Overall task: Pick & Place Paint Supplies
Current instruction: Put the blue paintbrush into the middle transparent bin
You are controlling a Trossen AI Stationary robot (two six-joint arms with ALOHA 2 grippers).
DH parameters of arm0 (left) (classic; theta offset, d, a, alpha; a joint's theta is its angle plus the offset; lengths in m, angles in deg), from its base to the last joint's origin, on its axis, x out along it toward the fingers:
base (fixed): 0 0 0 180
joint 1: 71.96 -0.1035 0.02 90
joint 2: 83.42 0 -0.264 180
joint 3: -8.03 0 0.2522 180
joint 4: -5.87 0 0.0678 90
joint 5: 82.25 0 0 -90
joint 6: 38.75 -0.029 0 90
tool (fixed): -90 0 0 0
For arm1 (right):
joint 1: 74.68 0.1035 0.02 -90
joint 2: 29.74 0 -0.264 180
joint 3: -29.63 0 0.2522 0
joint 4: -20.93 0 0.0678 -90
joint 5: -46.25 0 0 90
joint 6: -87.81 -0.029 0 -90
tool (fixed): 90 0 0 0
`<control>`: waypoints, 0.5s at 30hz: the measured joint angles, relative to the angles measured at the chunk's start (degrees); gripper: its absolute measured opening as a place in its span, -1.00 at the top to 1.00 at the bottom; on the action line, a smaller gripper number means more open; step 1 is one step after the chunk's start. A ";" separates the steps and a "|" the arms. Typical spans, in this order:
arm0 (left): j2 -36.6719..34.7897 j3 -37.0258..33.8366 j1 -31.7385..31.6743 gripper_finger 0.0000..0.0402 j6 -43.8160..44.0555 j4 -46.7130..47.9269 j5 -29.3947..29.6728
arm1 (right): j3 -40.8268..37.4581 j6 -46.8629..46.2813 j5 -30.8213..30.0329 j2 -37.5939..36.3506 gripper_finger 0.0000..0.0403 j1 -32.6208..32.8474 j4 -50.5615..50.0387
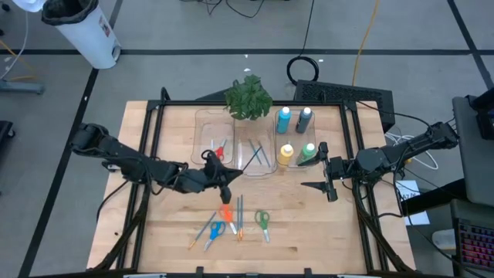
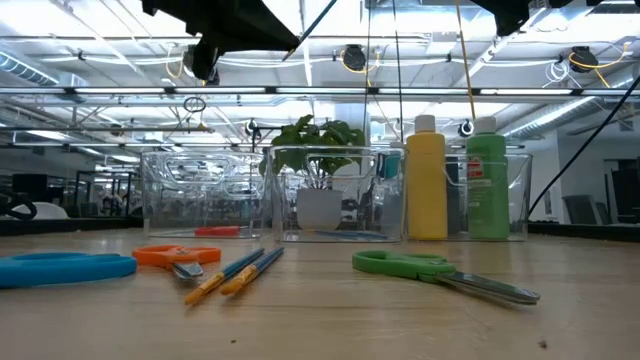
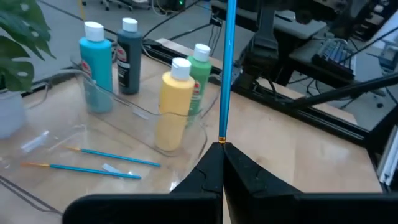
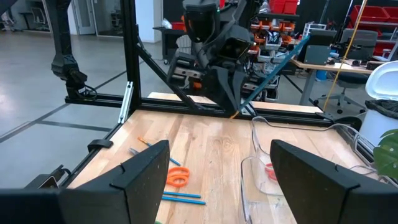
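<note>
The wooden table (image 1: 309, 232) carries three clear bins in a row at its far side, with a leafy plant (image 1: 248, 98) behind the middle one.

The right bin (image 1: 278, 131) holds four paint bottles standing upright: light blue bottle (image 1: 284, 118), dark blue bottle (image 1: 304, 119), yellow bottle (image 1: 286, 155) and green bottle (image 1: 308, 154). The middle bin (image 1: 255, 150) holds two thin blue brushes (image 3: 102, 162) lying flat on its floor. The left bin (image 1: 208, 139) holds red scissors (image 1: 219, 150).

The left arm reaches from the table's left edge toward the centre. The left gripper (image 1: 228, 184) hangs above the table, just in front of the left and middle bins; its jaws are pressed together, pinching a blue brush (image 3: 227, 68) at its orange ferrule end, with the shaft projecting away from the fingers. In the right wrist view the same brush slants upward from the fingertips.

The right arm waits at the table's right side. The right gripper (image 1: 324, 185) hovers beside the right bin, jaws spread wide and holding nothing.

On the near half of the table, loose items lie flat: orange scissors (image 1: 226, 213), blue scissors (image 1: 215, 231), green scissors (image 1: 263, 223), and several brushes (image 1: 239, 216) between and beside them. In the low view two brushes with orange tips lie side by side just beside the orange scissors
</note>
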 joint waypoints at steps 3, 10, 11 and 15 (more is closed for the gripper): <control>0.00 0.01 -0.66 1.00 -1.05 -0.84 1.76 | 0.00 0.00 0.00 0.00 -0.34 -0.01 0.00; 0.32 0.01 -2.40 1.00 -0.76 -2.02 8.12 | 0.00 0.00 0.00 -0.01 -0.34 -0.01 0.00; 0.60 0.01 -2.73 1.00 -0.70 -2.39 8.31 | 0.00 0.00 0.00 -0.01 -0.34 0.00 0.00; 2.32 0.01 -3.68 1.00 -0.66 -4.35 8.03 | 0.00 0.00 0.00 -0.01 -0.34 0.00 -0.02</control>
